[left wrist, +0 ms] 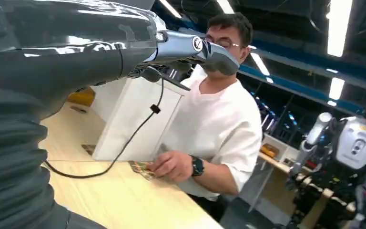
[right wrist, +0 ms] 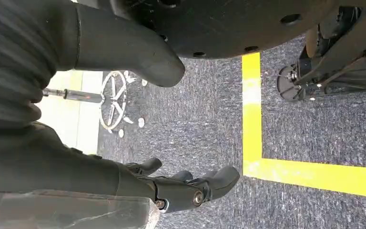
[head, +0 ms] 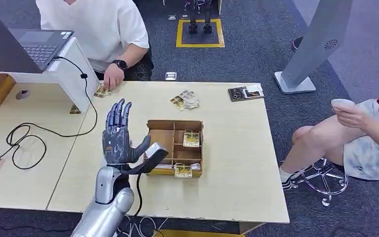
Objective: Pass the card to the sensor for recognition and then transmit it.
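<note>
My left hand [head: 117, 134] is raised over the table with its fingers spread upward, holding nothing; its fingers [left wrist: 198, 50] point toward a person in white. Just right of its thumb is my left wrist camera [head: 155, 155] with a cable. Beside that stands a wooden divided box [head: 160, 129] holding cards [head: 191, 138] and another card [head: 183, 170] at its near edge. Loose cards [head: 185, 100] lie farther back. The person's hand [head: 112, 76] rests on a card [head: 101, 92], seen as card [left wrist: 142, 169] at the table's far edge. My right hand [right wrist: 186, 188] hangs over grey carpet, holding nothing.
A laptop [head: 39, 45] sits on a white stand [head: 76, 74] at the back left, with a black cable [head: 27, 140] looping over the table. A dark packet [head: 246, 92] lies at the back right. A seated person [head: 365, 133] is beyond the table's right edge.
</note>
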`<action>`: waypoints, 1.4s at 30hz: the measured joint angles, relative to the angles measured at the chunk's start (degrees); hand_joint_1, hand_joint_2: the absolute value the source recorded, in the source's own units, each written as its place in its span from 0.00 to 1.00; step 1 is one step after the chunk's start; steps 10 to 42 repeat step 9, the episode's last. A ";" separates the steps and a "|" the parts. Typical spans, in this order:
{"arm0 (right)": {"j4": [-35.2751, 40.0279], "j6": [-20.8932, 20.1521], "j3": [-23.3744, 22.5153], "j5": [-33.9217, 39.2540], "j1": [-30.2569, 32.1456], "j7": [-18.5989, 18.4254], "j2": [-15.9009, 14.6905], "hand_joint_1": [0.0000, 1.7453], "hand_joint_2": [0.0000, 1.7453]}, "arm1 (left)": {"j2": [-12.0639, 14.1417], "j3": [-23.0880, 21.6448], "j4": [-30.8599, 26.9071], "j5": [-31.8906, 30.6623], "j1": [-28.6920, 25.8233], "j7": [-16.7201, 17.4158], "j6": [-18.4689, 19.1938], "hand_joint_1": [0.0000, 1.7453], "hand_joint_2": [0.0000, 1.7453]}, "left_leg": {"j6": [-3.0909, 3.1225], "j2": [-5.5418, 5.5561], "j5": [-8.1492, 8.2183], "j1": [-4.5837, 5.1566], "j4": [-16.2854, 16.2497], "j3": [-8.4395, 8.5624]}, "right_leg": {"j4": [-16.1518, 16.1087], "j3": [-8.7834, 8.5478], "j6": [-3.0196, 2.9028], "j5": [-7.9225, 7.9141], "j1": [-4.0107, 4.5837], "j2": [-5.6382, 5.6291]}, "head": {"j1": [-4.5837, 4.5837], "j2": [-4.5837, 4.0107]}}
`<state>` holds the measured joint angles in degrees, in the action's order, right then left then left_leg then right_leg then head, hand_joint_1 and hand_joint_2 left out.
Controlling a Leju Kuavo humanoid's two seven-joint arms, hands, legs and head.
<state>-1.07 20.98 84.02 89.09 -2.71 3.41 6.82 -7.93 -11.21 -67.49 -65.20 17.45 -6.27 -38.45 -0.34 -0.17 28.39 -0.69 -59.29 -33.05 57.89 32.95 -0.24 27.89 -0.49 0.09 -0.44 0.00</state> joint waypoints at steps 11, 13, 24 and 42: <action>0.02 1.45 -0.15 0.00 0.08 0.09 0.20 0.00 1.00 | -5.86 5.21 -10.44 12.10 -6.03 -18.86 0.00 0.00 1.00 | 0.01 0.00 0.01 0.01 0.00 -0.01 | -0.01 0.00 0.00 0.00 -0.01 0.01 | 0.00 0.00; 0.02 1.45 -0.15 0.00 0.08 0.09 0.20 0.00 1.00 | -5.86 5.21 -10.44 12.10 -6.03 -18.86 0.00 0.00 1.00 | 0.01 0.00 0.01 0.01 0.00 -0.01 | -0.01 0.00 0.00 0.00 -0.01 0.01 | 0.00 0.00; 0.02 1.45 -0.15 0.00 0.08 0.09 0.20 0.00 1.00 | -5.86 5.21 -10.44 12.10 -6.03 -18.86 0.00 0.00 1.00 | 0.01 0.00 0.01 0.01 0.00 -0.01 | -0.01 0.00 0.00 0.00 -0.01 0.01 | 0.00 0.00; 0.02 1.45 -0.15 0.00 0.08 0.09 0.20 0.00 1.00 | -5.86 5.21 -10.44 12.10 -6.03 -18.86 0.00 0.00 1.00 | 0.01 0.00 0.01 0.01 0.00 -0.01 | -0.01 0.00 0.00 0.00 -0.01 0.01 | 0.00 0.00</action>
